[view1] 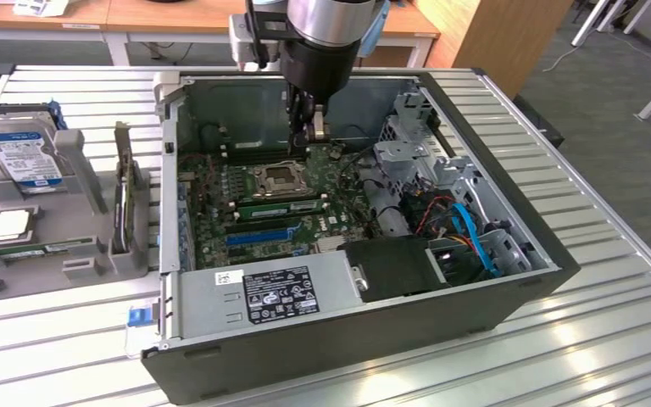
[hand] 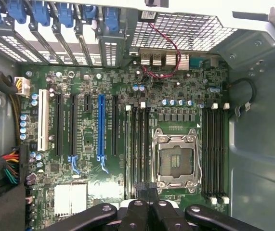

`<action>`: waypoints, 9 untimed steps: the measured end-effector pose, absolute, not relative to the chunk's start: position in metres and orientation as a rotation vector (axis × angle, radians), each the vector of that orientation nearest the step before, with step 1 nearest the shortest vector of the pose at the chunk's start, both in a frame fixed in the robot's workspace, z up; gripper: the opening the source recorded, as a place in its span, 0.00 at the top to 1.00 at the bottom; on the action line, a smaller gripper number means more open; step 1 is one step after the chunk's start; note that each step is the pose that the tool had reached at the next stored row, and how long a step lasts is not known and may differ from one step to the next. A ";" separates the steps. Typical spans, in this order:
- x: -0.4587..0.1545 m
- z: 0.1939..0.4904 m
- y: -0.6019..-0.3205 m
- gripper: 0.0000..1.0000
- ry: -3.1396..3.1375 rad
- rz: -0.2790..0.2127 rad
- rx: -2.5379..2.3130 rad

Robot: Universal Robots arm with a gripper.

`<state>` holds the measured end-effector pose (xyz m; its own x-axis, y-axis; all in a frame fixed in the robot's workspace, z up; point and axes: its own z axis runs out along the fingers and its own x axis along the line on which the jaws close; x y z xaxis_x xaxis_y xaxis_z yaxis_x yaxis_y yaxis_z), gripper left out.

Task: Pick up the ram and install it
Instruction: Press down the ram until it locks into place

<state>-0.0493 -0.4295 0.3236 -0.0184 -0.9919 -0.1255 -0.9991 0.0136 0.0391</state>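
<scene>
My gripper [hand: 147, 196] is pinched shut with nothing between the fingers that I can make out, hanging inside the open computer case [view1: 507, 292], low over the motherboard [hand: 86, 192] at one end of the near bank of memory slots [hand: 141, 144]; the ram [hand: 128, 144] stands in the outermost slot of that bank, the side toward the expansion slots, looks seated so pick-up and placement read as done, can't tell if the end latches are locked, so at most a last press is left; just past it 1 CPU socket [hand: 176, 161], empty, frame closed; beyond that the second bank of memory slots [hand: 214, 149], 4 slots, all empty; near bank also looks like 4, 1 filled; other way 1 blue expansion slot [hand: 101, 126], 1 white slot [hand: 44, 120]; outside the case on the exterior view's left, grey holder [view1: 77, 267] with 1 hard drive [view1: 14, 148], 1 silver processor chip [view1: 9, 225], 1 dark card [view1: 128, 203] upright, and what may be 1 more green stick [view1: 43, 248] lying flat
</scene>
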 end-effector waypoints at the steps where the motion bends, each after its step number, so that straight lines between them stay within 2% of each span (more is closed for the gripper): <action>1: -0.049 0.324 -0.429 0.90 2.201 0.178 -2.145; 9: -0.049 0.324 -0.429 0.90 2.305 0.173 -2.025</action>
<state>-0.0493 -0.4295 0.3236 -0.1303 -0.9835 -0.1255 -0.9912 0.1263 0.0392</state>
